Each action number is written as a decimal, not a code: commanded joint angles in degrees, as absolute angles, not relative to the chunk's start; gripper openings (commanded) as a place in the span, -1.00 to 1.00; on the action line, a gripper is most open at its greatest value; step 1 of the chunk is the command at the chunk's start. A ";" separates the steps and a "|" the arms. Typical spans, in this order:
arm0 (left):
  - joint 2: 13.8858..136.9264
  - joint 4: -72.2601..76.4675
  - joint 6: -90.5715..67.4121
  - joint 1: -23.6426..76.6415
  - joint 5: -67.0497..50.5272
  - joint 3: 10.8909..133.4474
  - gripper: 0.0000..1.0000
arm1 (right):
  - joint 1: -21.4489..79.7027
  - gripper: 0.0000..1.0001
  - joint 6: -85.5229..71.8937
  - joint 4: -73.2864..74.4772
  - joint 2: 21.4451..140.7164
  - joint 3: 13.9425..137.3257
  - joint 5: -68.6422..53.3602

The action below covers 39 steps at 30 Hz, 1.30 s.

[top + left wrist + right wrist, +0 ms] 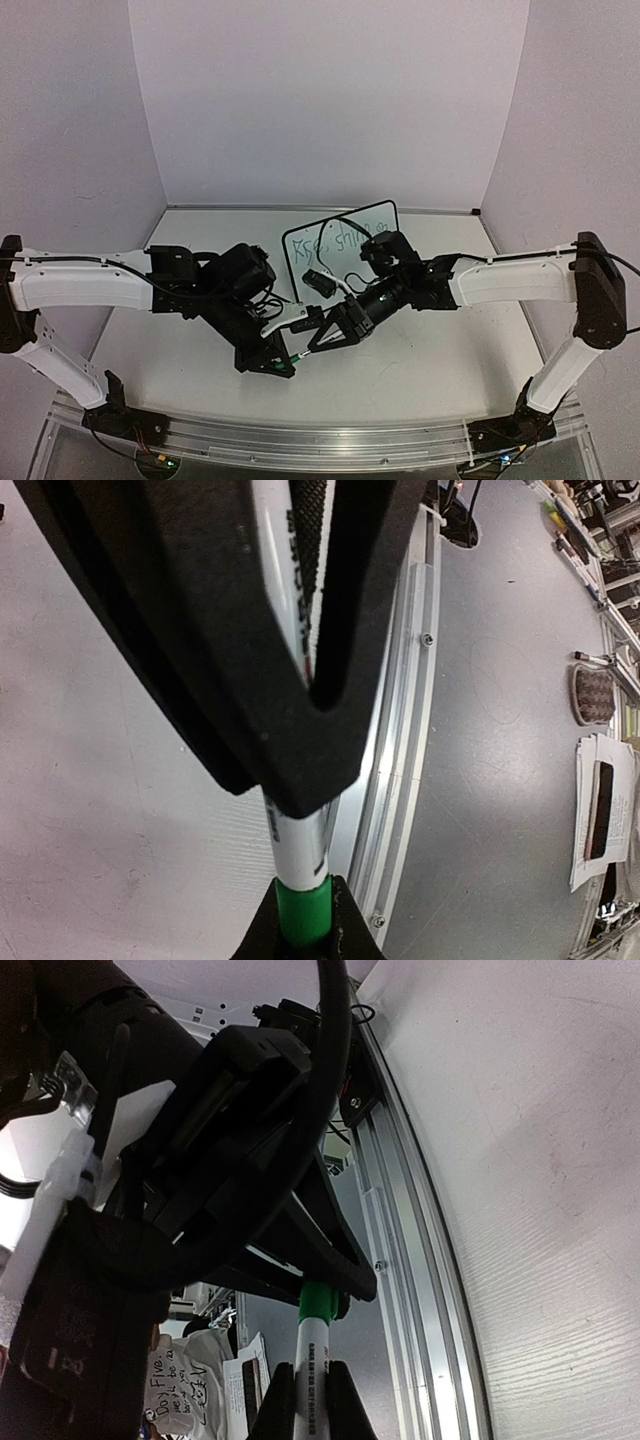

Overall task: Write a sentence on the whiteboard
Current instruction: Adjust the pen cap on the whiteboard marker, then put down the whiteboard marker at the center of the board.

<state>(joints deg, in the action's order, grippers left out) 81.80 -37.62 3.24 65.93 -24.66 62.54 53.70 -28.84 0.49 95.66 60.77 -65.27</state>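
The whiteboard (385, 218), with the sentence (330, 247), stands near the back wall (320, 100). Before it both arms fold inward mid-table, left gripper (305, 780) and right gripper (312, 1400) each clamped on the marker (295, 855); the table (440, 355) stretches wide either side.

Our left tool (275, 355) and right tool (337, 330) meet at a marker (311, 346), near the whiteboard (388, 214) bearing the sentence (335, 246).

Whiteboard (375, 215) stands toward back of table (450, 350), near middle. Sentence (345, 240) on whiteboard, one line across it. Right gripper (325, 338) before whiteboard. Left gripper (283, 358) before whiteboard too, further left. Marker (305, 349) before whiteboard, bridging both grippers, each clamping one end.
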 commanded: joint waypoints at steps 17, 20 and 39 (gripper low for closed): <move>78.48 -20.54 4.89 62.16 -26.76 65.88 -0.87 | 58.57 -1.00 -27.48 -1.67 95.82 62.40 -61.75; 76.51 -22.81 2.78 61.93 -19.30 62.56 -0.47 | 53.08 -1.00 -28.75 -1.59 92.69 58.97 -55.67; 64.52 -29.93 -12.08 50.08 1.48 54.70 0.68 | 45.98 -0.55 -27.24 6.05 100.79 58.01 -32.94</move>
